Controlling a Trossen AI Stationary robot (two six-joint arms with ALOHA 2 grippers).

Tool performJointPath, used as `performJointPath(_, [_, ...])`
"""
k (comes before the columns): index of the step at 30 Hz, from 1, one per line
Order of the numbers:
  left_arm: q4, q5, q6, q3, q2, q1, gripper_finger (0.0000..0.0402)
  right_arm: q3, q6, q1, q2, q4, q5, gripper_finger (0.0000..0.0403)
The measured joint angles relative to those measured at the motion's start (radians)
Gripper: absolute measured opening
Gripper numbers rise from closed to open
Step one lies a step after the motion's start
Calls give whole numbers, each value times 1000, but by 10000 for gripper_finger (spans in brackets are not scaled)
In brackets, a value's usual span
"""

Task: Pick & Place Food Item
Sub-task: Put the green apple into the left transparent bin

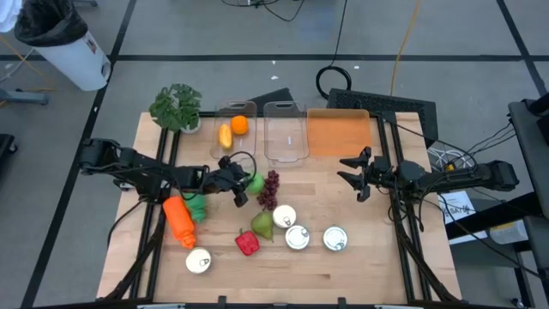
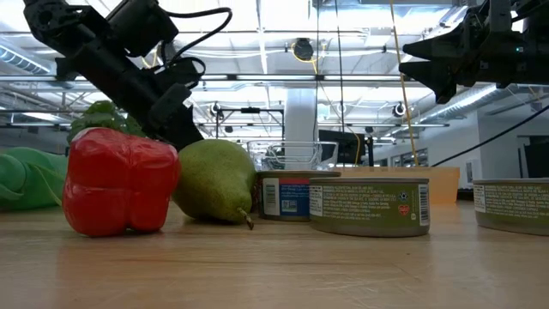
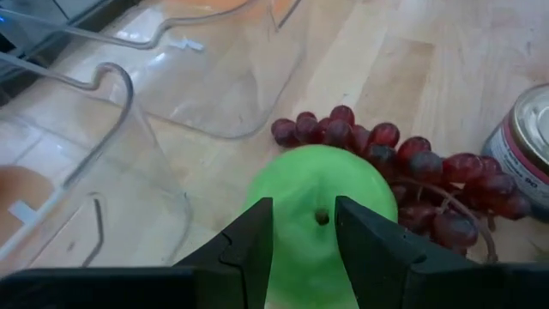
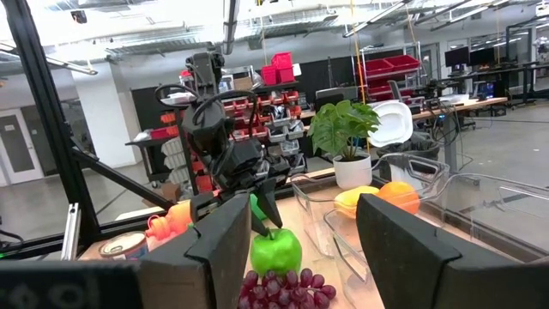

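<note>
A green apple (image 1: 255, 182) rests on the wooden table (image 1: 377, 266) beside a bunch of dark red grapes (image 1: 270, 189). My left gripper (image 3: 304, 215) slants down over the apple's top (image 3: 319, 172), fingers a little apart on either side of the stem. Seen from the right wrist view, its tips (image 4: 268, 221) stand right at the apple (image 4: 275, 251). My right gripper (image 1: 350, 170) hangs open above the table's right half, holding nothing. A pear (image 1: 262, 225) and a red pepper (image 1: 247, 244) lie nearer the front. My left gripper comes at the apple's top from the table's left, slanting down, a finger (image 3: 253, 236) on each side of the stem. The gap is narrower than the apple. Whether the fingertips touch the apple cannot be told. The apple sits on the table.
Two clear containers stand at the back: one (image 1: 236, 120) holds an orange and a yellow fruit, the other (image 1: 286, 133) is bare. An orange bin (image 1: 339, 133), a potted plant (image 1: 176, 107), several cans (image 1: 297, 237), an orange item (image 1: 179, 221) and a green one (image 1: 196, 206) are around.
</note>
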Motion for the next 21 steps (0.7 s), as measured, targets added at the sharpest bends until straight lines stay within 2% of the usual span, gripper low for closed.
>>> performJointPath(9, [99,-1,2,2,88,0,140,0,0,0,0,0,-1,199])
performJointPath(17, [95,8,3,2,89,0,140,0,0,0,0,1,-3,199])
performJointPath(21, [94,10,-6,2,89,0,114,0,0,0,0,2,-3,199])
